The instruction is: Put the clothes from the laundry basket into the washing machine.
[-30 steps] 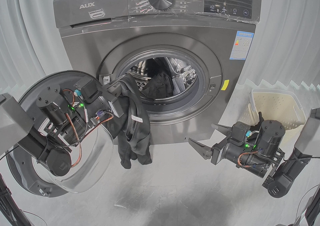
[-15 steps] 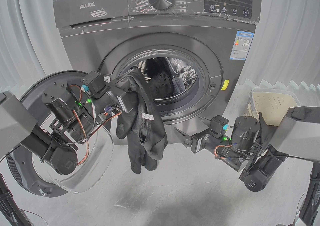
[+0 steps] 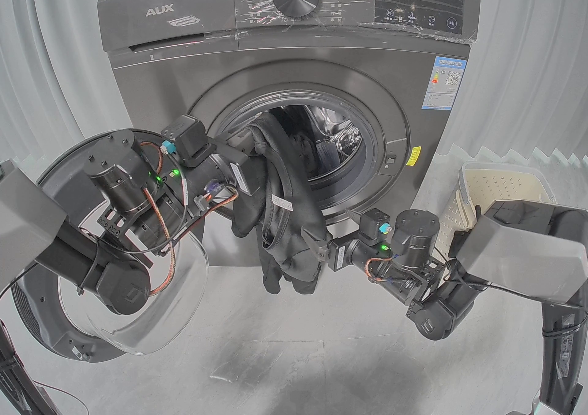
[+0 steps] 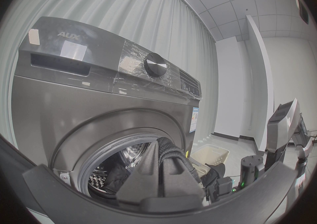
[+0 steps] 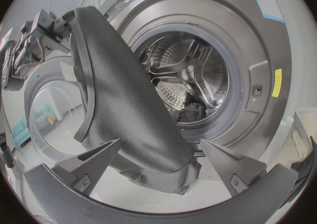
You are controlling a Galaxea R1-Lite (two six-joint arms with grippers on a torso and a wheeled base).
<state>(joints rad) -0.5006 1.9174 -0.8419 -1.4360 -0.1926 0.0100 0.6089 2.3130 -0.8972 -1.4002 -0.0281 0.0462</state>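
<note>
On grey floor (image 3: 294,349) before white curtains (image 3: 49,36), washing machine (image 3: 177,73) stands open; left end effector (image 3: 248,150) pinches black garment (image 3: 285,214); right end effector (image 5: 158,142) spread.

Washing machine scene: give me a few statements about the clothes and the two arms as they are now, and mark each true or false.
1. The washing machine has its door shut. False: the door stands open, swung to the robot's left.
2. The left gripper has its jaws shut on the dark garment. True.
3. The right gripper has its jaws clamped on that garment. False: they stand open by its hanging lower part.
4. Dark clothing lies inside the drum. True.
5. The laundry basket stands on the floor to the right of the machine. True.
</note>
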